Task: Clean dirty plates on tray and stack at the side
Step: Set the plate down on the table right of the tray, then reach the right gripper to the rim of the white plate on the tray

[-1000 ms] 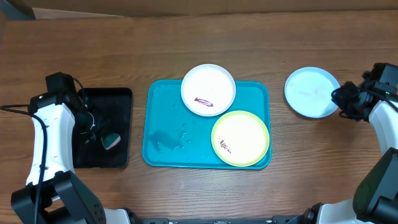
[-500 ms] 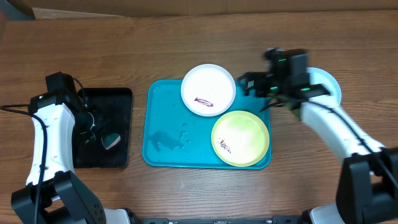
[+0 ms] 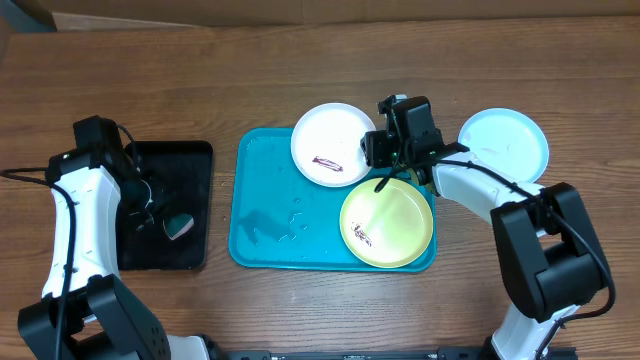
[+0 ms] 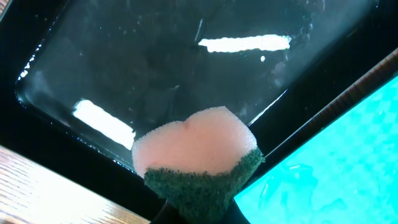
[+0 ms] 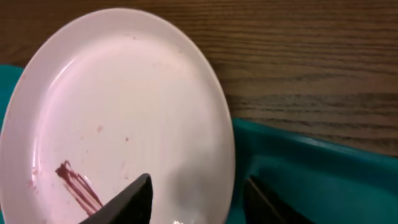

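Note:
The turquoise tray (image 3: 262, 205) holds a white plate (image 3: 330, 135) with a red-brown smear at its back and a yellow-green plate (image 3: 390, 225) with a smear at its front right. A light blue plate (image 3: 505, 145) lies on the table to the right of the tray. My right gripper (image 3: 380, 150) is open, one finger over the white plate (image 5: 112, 112), the other over the tray (image 5: 311, 168), straddling the plate's right rim. My left gripper (image 3: 165, 222) is shut on a pink and green sponge (image 4: 199, 158) above the black tray (image 4: 155, 68).
The black tray (image 3: 190, 160) stands left of the turquoise one, its bottom wet and shiny. Water drops lie on the left half of the turquoise tray (image 3: 290, 215). Bare wooden table (image 3: 300, 60) runs along the back.
My right arm has swung left from the light blue plate to the white plate's right rim. The left arm and the sponge have not moved.

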### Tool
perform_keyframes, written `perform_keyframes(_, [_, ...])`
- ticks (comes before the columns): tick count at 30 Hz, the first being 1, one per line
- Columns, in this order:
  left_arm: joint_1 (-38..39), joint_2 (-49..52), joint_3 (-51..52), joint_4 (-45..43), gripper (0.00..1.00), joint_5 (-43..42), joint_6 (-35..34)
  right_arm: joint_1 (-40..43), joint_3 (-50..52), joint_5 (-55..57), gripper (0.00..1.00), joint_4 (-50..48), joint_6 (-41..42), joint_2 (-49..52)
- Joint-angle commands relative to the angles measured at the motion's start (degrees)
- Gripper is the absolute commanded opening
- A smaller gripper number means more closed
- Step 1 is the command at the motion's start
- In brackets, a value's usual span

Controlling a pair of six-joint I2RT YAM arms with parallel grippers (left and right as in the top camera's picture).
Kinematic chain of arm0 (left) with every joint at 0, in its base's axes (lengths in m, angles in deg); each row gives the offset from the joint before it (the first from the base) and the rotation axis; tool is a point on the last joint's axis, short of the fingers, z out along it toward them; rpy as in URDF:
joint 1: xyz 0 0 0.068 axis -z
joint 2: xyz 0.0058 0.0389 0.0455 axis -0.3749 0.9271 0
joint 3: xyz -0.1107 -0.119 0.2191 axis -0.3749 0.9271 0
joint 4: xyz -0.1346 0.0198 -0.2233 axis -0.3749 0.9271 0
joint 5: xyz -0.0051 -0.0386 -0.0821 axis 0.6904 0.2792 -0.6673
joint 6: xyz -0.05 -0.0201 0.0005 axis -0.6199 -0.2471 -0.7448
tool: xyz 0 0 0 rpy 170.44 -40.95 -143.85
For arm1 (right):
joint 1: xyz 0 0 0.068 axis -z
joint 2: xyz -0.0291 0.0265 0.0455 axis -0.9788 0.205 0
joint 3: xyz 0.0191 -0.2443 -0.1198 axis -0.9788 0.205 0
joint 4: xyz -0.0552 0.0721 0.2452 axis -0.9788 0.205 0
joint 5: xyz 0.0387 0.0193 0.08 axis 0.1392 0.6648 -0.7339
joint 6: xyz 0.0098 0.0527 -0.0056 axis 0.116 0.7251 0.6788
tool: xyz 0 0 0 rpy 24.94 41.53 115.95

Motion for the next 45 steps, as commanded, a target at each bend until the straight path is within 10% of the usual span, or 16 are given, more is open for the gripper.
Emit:
perform_keyframes(1, [-0.20,-0.09,0.07,-0.15,0.04,-0.66,1.27,-0.26,0.04,-1.95,0.34,0.28,3.26,0.20])
perform_keyframes(20, [-0.20,-0.09,0.09,-0.17,0.04,-0.63,1.27,-12.33,-2.43,-9.22,0.23,13.44,3.54,-0.33])
perform_keyframes(30, [-0.20,-0.09,0.09,-0.20,0.04,-0.66,1.25,-14.84,-15.67,-3.65,0.42,24.06,2.03,-4.57])
perform_keyframes(37, [-0.20,-0.09,0.07,-0.20,0.04,-1.70,1.27,-14.56,-17.25,-2.51,0.67,20.13,-19.61,-3.74])
perform_keyframes(45, [-0.20,-0.09,0.07,-0.33,0.04,-1.68,1.27,-14.53,-17.20,-0.94,0.73,11.13,-27.58,4.42])
